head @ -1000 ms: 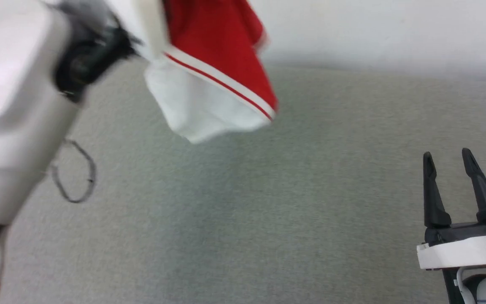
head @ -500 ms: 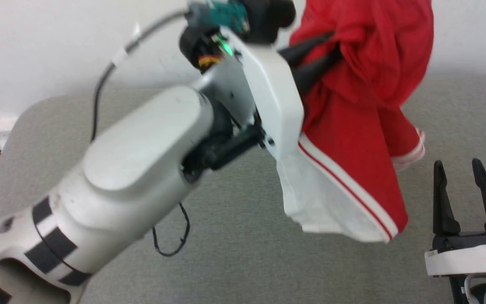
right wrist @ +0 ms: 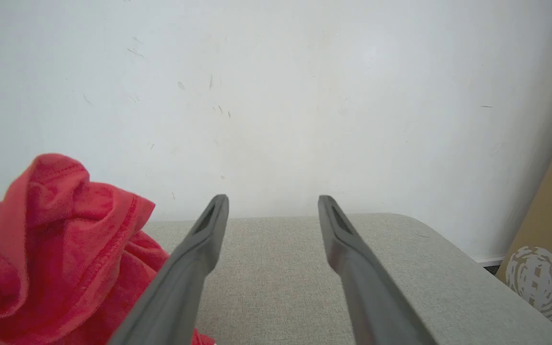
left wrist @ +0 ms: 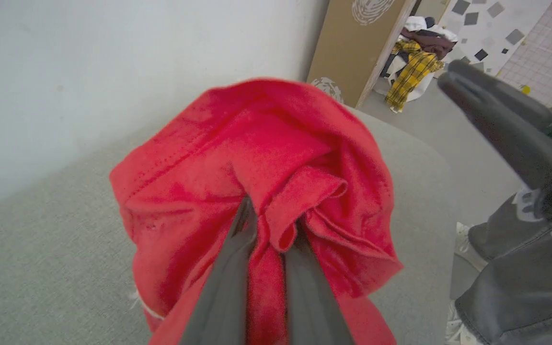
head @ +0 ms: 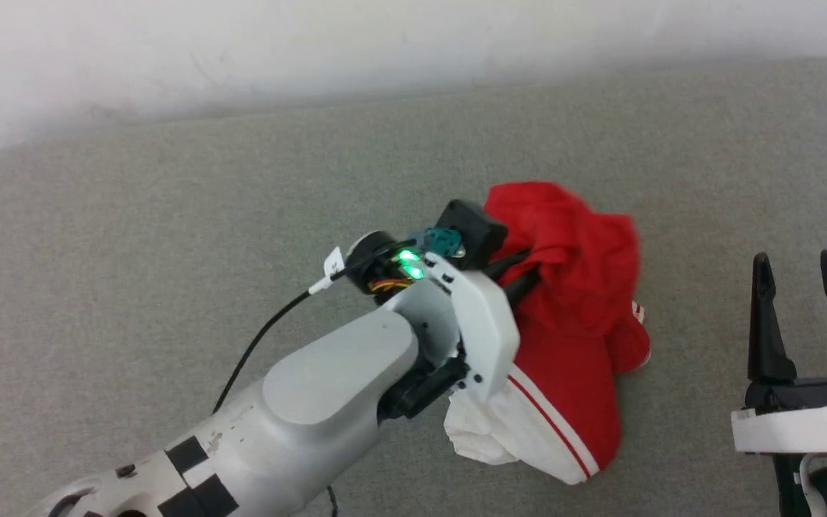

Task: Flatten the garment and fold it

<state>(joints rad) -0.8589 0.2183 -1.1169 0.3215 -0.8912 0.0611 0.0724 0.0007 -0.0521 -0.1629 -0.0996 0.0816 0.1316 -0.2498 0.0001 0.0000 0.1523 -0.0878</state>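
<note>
The garment [head: 578,316] is a bunched red heap with a white sleeve [head: 482,434] and red-striped trim at its near end, right of centre on the grey padded table [head: 169,251]. My left gripper [head: 528,276] reaches in from the lower left, its fingers buried in the cloth. In the left wrist view that gripper [left wrist: 273,220] is shut on a fold of the garment [left wrist: 257,143]. My right gripper [head: 795,260] stands open at the lower right, apart from the cloth. In the right wrist view, the right gripper [right wrist: 273,199] holds nothing and the garment [right wrist: 41,239] lies to its left.
A white wall [head: 385,43] runs along the table's far edge, and the far corners are rounded. Beyond the right end stand a brown cardboard panel [left wrist: 352,43], a pile of clothes [left wrist: 415,52], and a leg in grey jeans [left wrist: 511,287] with a white shoe.
The head view has swung. The garment, held by my left gripper throughout, has come down from hanging in the air to a heap on the table. My right gripper stayed open.
</note>
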